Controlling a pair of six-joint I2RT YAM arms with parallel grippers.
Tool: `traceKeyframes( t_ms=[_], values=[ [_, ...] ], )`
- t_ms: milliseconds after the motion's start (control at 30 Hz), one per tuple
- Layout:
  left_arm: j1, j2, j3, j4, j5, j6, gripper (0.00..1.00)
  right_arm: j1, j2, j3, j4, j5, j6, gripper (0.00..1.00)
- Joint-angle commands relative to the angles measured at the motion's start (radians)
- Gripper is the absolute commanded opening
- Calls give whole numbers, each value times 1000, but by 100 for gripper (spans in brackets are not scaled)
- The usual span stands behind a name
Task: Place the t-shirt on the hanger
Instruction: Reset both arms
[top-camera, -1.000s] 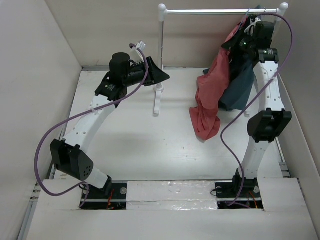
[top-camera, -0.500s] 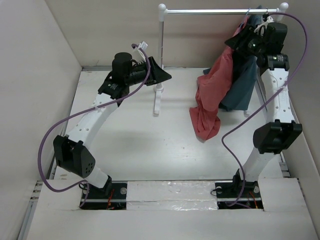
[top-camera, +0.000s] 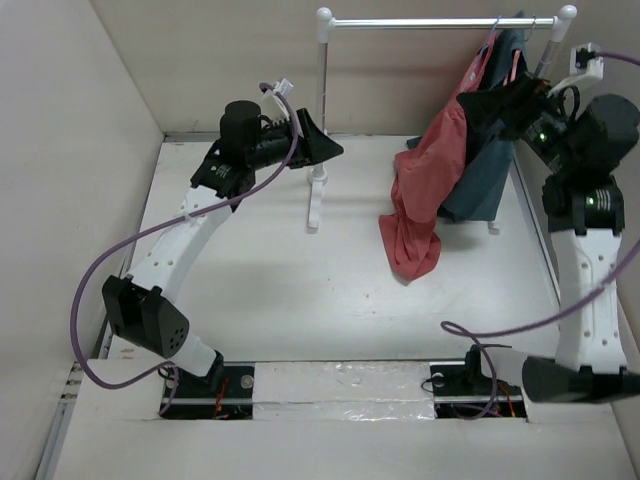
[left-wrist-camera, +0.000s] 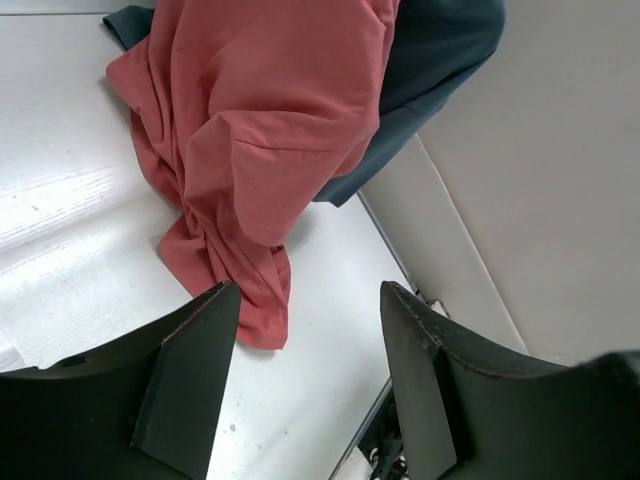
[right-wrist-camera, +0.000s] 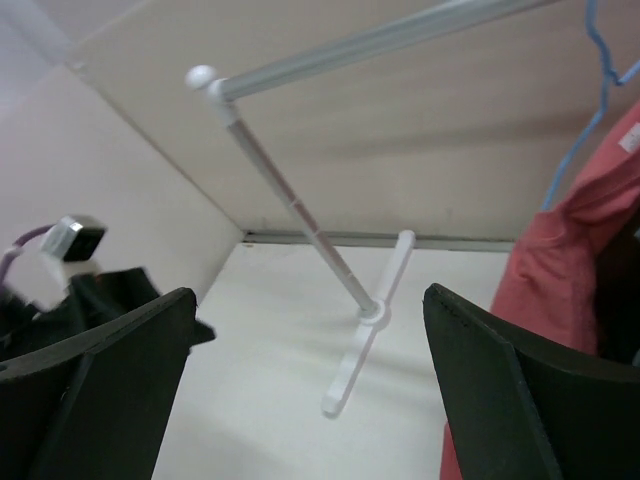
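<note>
The coral-red t-shirt (top-camera: 428, 185) hangs from the right end of the rail, its lower end bunched on the table. It fills the top of the left wrist view (left-wrist-camera: 270, 130) and the right edge of the right wrist view (right-wrist-camera: 570, 250). The pale-blue wire hanger (right-wrist-camera: 578, 140) rises out of its collar to the rail. My right gripper (top-camera: 478, 104) (right-wrist-camera: 310, 380) stands wide open just right of the shirt's top, holding nothing. My left gripper (top-camera: 322, 142) (left-wrist-camera: 310, 380) is open by the rack's left post, pointing at the shirt from well away.
A dark teal garment (top-camera: 482, 170) (left-wrist-camera: 440, 60) hangs behind the t-shirt. The white rack has a rail (top-camera: 440, 22) (right-wrist-camera: 370, 40), a left post (top-camera: 322, 100) and a foot (right-wrist-camera: 365, 350) on the table. Walls close in on the left, back and right.
My right arm has drawn back from the rail toward the right, and its jaws have opened, letting go of the shirt's top. The left jaws opened wider. The t-shirt stays hanging.
</note>
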Motion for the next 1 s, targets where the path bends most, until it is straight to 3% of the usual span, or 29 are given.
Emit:
traceKeyframes(
  t_ms=[0, 200, 367, 467, 667, 800, 967],
  values=[
    [12, -114, 14, 30, -6, 13, 55, 41, -189, -118, 161, 25, 14, 100],
    [47, -272, -49, 14, -116, 11, 60, 113, -475, -462, 140, 73, 10, 100],
    [47, -408, -171, -63, -286, 50, 64, 138, -694, -698, -62, 118, 14, 100],
    [47, -475, -274, -79, -351, 39, 65, 138, -792, -760, -144, 186, 31, 100],
    [47, -503, -386, -14, -282, -36, 65, 138, -771, -760, -204, 208, 19, 100],
    [47, -506, -394, -3, -260, -44, 64, 138, -695, -737, -263, 179, -4, 100],
    [47, -514, -406, -19, -246, -44, 64, 138, -710, -717, -273, 197, 30, 100]
  ],
)
